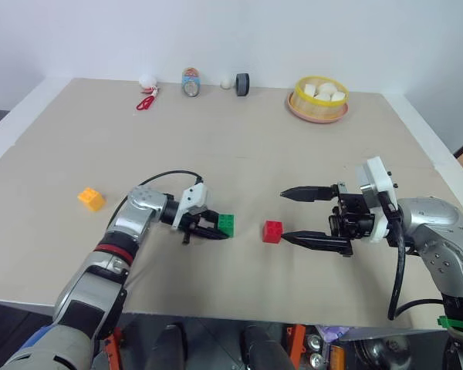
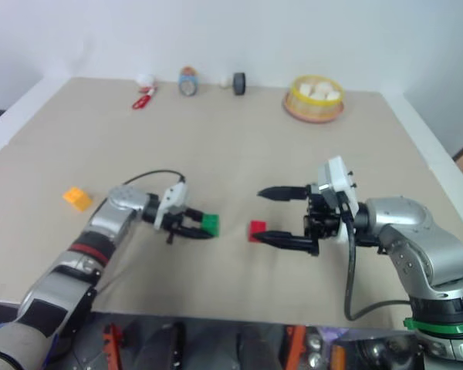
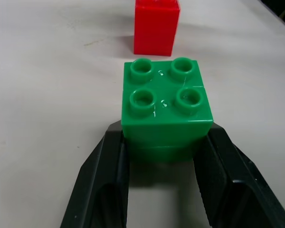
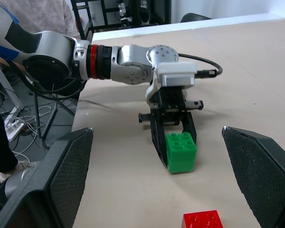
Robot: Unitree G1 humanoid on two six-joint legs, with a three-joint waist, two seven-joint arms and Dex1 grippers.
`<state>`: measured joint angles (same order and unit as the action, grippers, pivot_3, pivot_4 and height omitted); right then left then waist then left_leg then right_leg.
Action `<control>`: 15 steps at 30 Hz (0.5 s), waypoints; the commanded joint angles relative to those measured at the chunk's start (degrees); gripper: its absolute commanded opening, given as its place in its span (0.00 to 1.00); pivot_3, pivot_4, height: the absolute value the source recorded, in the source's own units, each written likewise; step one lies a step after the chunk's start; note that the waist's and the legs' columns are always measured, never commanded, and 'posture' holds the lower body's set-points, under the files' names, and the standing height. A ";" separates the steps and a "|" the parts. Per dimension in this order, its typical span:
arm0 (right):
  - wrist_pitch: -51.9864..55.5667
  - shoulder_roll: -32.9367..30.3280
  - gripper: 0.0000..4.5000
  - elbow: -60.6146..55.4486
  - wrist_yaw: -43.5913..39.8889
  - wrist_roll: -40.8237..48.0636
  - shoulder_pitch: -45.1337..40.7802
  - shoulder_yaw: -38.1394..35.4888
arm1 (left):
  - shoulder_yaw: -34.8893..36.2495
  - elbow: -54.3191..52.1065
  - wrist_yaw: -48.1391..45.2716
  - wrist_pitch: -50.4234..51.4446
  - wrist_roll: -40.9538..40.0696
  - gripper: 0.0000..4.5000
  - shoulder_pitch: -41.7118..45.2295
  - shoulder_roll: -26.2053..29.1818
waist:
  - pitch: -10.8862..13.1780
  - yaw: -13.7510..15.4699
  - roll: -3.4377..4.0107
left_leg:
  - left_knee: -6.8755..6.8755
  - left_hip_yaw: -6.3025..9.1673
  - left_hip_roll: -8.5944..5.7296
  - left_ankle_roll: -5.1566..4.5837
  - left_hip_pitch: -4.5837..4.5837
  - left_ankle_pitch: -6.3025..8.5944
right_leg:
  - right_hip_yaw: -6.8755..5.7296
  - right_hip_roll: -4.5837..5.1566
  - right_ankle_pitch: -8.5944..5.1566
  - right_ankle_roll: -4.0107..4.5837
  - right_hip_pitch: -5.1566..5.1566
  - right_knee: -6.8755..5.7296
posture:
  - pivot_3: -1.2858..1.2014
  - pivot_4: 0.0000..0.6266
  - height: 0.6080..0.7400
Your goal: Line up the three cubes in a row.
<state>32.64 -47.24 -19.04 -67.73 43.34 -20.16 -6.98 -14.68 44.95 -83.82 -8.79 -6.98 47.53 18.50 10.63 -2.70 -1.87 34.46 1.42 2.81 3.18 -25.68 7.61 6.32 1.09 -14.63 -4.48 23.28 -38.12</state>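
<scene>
My left gripper (image 1: 219, 229) is shut on the green cube (image 1: 226, 224), holding its lower half between the two black fingers (image 3: 104, 180), low over the table near its middle. The red cube (image 1: 272, 231) stands on the table a short gap to the green one's right, and also shows as the red cube (image 3: 156, 26) just past the green cube (image 3: 166, 109). My right gripper (image 1: 282, 216) is open and points left, its lower fingertip close to the red cube's right side, nothing between its fingers. The orange-yellow cube (image 1: 92, 199) sits alone far to the left.
A yellow-rimmed basket (image 1: 318, 112) of white lumps stands at the back right. Along the far edge lie red scissors (image 1: 146, 102), a small can (image 1: 190, 82), a white ball (image 1: 227, 82) and a dark roll (image 1: 242, 84). The table's front edge is near both arms.
</scene>
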 commanded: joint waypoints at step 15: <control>-0.91 -0.02 1.00 -0.83 0.20 0.24 -1.91 -0.66 | -0.06 4.52 -2.96 -5.29 2.46 0.29 2.41 -0.01 | 0.00 -0.01 0.01 | 0.01 0.06 0.00 0.00 0.00 0.00 | -0.01 -0.02 0.01 -0.04 -0.03 0.00 | 0.52 0.24 1.00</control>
<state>32.49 -47.12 -19.00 -67.31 43.30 -21.05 -6.89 -14.72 49.37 -85.63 -13.72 -5.11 49.76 18.02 10.62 -2.71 -1.87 34.47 1.49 2.81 3.18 -25.67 7.61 6.31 1.06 -14.62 -4.52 23.25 -38.13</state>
